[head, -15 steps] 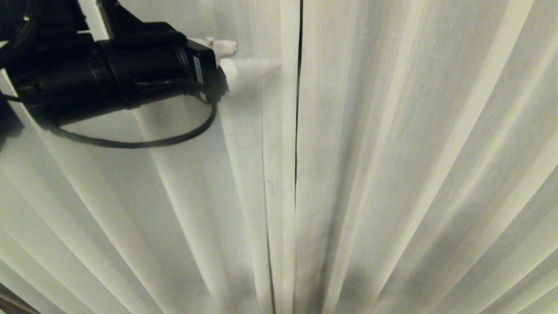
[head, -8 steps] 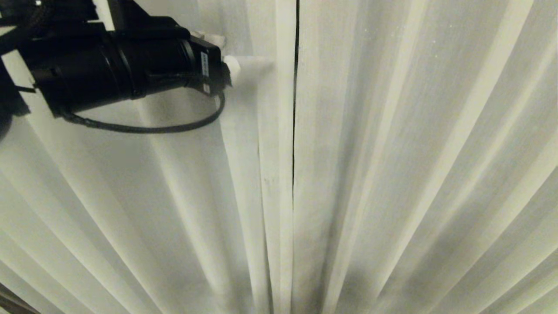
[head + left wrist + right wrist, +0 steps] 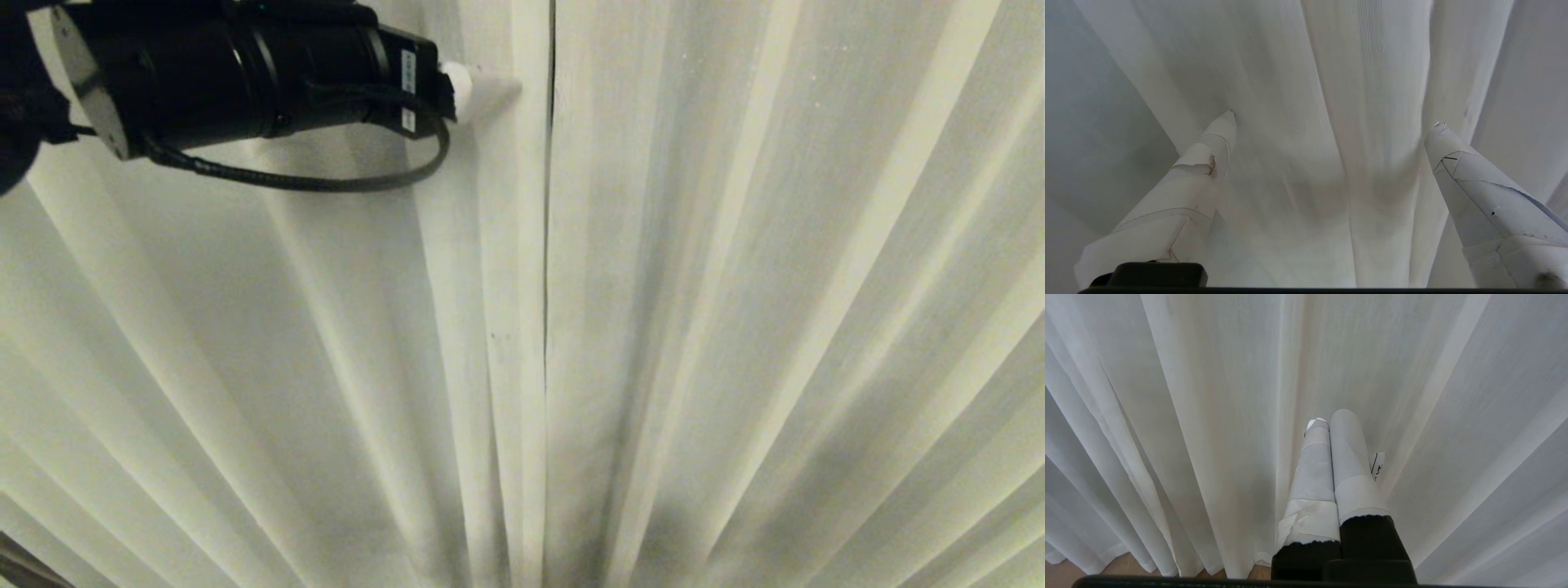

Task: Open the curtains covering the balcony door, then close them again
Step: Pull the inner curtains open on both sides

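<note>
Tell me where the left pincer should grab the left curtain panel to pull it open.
Probably the hemmed inner edge of the left curtain panel, beside the seam. The open left pincer already straddles a standing pleat, so come straight in from the room side and close across that fold.

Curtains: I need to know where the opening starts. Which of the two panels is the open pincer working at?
The left panel, left of the dark centre slit. The left pincer spreads open against its pleats; the right panel hangs untouched.
</note>
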`<state>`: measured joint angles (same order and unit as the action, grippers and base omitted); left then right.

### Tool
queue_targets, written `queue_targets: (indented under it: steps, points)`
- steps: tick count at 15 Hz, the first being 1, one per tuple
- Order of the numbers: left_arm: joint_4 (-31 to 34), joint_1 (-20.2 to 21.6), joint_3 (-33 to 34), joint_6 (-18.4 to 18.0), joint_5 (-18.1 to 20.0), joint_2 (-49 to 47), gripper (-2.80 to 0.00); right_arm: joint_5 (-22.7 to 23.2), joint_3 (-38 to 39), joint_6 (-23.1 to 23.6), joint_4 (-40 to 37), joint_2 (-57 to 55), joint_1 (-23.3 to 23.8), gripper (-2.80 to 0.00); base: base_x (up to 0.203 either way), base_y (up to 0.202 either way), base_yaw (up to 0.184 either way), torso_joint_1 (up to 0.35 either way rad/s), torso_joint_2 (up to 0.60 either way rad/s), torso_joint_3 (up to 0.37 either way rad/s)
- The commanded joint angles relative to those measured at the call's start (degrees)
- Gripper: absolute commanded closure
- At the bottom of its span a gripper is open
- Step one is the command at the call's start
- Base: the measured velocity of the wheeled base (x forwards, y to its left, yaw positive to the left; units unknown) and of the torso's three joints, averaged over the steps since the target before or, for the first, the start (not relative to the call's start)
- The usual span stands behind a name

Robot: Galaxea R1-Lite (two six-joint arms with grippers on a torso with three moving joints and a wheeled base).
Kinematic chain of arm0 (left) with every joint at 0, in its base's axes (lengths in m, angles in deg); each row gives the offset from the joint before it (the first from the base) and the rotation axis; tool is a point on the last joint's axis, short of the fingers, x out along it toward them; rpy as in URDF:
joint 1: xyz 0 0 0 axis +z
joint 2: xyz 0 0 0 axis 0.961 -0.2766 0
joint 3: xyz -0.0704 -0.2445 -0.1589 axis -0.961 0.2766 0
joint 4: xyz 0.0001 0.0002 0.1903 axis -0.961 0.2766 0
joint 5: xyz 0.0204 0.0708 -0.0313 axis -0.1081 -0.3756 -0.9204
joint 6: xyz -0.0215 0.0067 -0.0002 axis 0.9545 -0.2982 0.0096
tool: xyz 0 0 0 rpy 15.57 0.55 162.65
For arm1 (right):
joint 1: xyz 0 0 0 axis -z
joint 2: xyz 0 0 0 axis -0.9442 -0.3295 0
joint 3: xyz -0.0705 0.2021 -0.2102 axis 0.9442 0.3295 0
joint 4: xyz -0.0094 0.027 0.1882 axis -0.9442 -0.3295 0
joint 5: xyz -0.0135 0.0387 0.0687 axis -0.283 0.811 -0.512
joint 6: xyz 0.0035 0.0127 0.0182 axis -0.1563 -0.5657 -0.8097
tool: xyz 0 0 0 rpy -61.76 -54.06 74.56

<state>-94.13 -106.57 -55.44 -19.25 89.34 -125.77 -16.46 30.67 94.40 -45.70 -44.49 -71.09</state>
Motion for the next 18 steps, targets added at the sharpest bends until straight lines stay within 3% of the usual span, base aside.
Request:
queue_targets:
  steps: [1, 9, 18]
  points:
    - [0.06, -0.87, -3.22, 0.04, -1.42, -2.90, -2.80, 0.03, 0.01, 0.03, -0.02, -0.09, -0.02, 0.00, 0.000, 0.000, 0.000, 0.000, 0.00, 0.000]
    - [-0.09, -1.74, -7.30, 0.22, -9.92, -7.08, -2.80, 0.03, 0.01, 0.03, -0.02, -0.09, -0.02, 0.00, 0.000, 0.000, 0.000, 0.000, 0.00, 0.000]
    - [-0.46, -1.65, -10.43, 0.49, -10.94, -9.66, -2.80, 0.03, 0.01, 0.03, -0.02, -0.09, -0.02, 0.00, 0.000, 0.000, 0.000, 0.000, 0.00, 0.000]
